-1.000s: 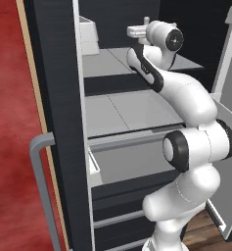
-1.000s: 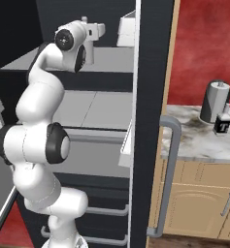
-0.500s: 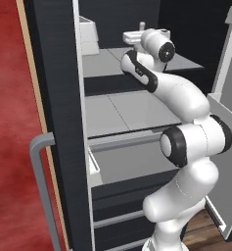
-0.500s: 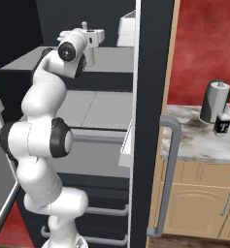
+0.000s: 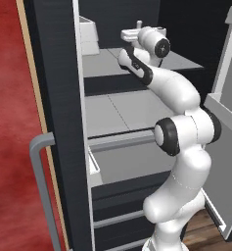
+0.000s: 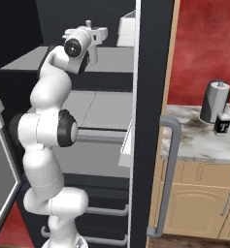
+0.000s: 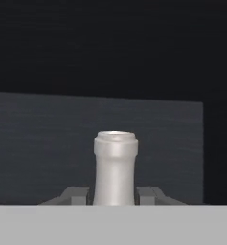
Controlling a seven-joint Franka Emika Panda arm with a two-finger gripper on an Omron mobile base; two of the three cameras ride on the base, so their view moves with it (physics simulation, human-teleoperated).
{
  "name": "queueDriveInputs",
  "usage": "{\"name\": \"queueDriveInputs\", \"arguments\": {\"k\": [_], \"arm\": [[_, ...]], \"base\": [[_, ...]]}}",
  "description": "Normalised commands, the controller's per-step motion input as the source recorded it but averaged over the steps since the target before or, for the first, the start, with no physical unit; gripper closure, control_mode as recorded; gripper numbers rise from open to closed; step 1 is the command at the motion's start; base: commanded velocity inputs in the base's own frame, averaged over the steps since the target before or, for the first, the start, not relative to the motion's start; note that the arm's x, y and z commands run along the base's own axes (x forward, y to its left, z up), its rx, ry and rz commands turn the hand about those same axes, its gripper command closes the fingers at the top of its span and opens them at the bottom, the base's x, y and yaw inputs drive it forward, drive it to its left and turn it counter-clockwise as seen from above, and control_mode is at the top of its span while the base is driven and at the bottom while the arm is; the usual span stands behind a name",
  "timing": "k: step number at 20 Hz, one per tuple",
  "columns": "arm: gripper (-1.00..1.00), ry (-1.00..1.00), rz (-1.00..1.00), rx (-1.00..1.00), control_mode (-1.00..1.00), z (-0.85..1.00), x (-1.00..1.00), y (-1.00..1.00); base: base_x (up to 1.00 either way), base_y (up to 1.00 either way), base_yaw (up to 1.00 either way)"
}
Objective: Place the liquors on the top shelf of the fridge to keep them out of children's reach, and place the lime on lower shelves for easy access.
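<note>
Slim white-necked liquor bottle is clamped at its neck between my gripper fingers, up over the fridge's light-grey top shelf; I'd judge it rigid, slick and bottom-heavy, so neck grip stays.

left base view: behind arm at 7 o'clock, facing forward and down into fridge.
right base view: behind arm at 5 o'clock, same facing.
hand view: close, along gripper.
shared: arm, top shelf.
</note>
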Motion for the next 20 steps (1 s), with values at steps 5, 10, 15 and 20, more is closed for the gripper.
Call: {"name": "queueDriveInputs", "arguments": {"k": [5, 10, 15, 20], "arm": [[1.00, 0.04, 0.00, 0.00, -1.00, 0.00, 0.49, 0.00], [1.00, 0.00, 0.00, 0.00, -1.00, -0.07, 0.41, 0.00], [1.00, 0.00, 0.01, 0.00, -1.00, -0.22, 0.35, 0.00], [1.00, -0.02, 0.02, 0.00, -1.00, -0.25, 0.35, 0.00]], "base": [[0.00, 0.00, 0.00], [0.00, 0.00, 0.00], [0.00, 0.00, 0.00], [0.00, 0.00, 0.00]]}}
